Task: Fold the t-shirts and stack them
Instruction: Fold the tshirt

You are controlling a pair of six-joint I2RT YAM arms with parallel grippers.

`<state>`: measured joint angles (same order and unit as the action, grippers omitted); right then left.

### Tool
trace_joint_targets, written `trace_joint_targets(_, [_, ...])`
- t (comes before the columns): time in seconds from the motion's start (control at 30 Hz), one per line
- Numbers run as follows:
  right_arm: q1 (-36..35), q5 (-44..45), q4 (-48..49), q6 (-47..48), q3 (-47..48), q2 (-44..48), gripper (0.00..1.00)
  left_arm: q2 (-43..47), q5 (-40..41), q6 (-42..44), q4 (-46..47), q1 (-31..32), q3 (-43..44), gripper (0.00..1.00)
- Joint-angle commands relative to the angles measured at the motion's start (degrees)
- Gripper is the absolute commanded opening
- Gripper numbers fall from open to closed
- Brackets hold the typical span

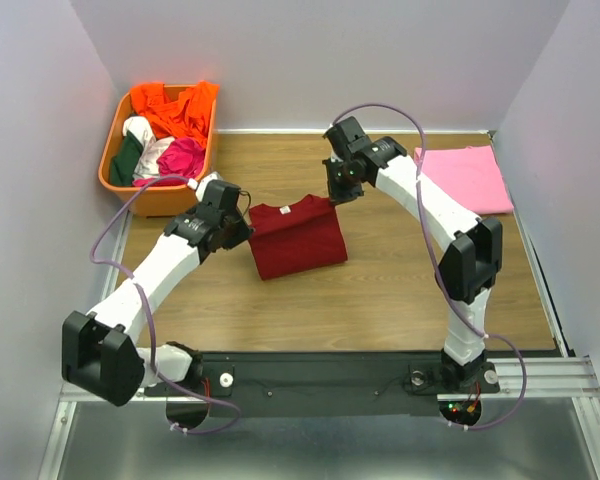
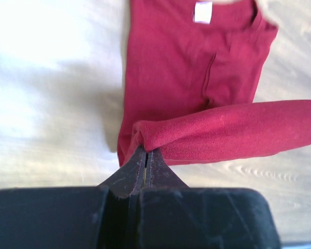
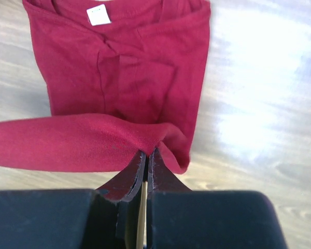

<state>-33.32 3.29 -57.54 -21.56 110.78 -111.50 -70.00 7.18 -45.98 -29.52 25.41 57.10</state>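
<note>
Wood-grain counter (image 1: pixel 380 290) is enclosed by plain pale walls. At its middle the maroon t-shirt (image 1: pixel 298 245) is laid folded, collar turned to the far side, its long axis seemingly run near to far. An orange basket (image 1: pixel 158 198) heaped with clothes is set far left. A pink t-shirt (image 1: pixel 467 178) is folded flat far right, well apart. One maroon edge is held raised, clamped by the left pincer (image 2: pixel 145 153) and the right pincer (image 3: pixel 145 154).

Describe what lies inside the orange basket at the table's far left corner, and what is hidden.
The orange basket holds heaped clothes: orange fabric at the far end, white cloth, dark green cloth and magenta cloth nearer. Its floor and anything under them are covered.
</note>
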Motion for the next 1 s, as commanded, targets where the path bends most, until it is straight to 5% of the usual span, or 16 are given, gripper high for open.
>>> trace_joint_targets(0.0, [2.1, 3.7, -0.3, 4.6, 5.6, -2.4, 0.01, -2.8, 1.9, 8.1, 0.7, -3.7, 3.1, 0.00])
trace_joint_targets(0.33, [4.3, 2.5, 0.6, 5.7, 11.1, -11.8, 0.01, -15.9, 0.6, 14.5, 6.8, -6.8, 6.6, 0.00])
trace_joint_targets(0.97, [7.2, 2.9, 9.9, 4.5, 12.0, -16.4, 0.01, -24.7, 3.5, 15.7, 13.6, -7.2, 12.6, 0.00])
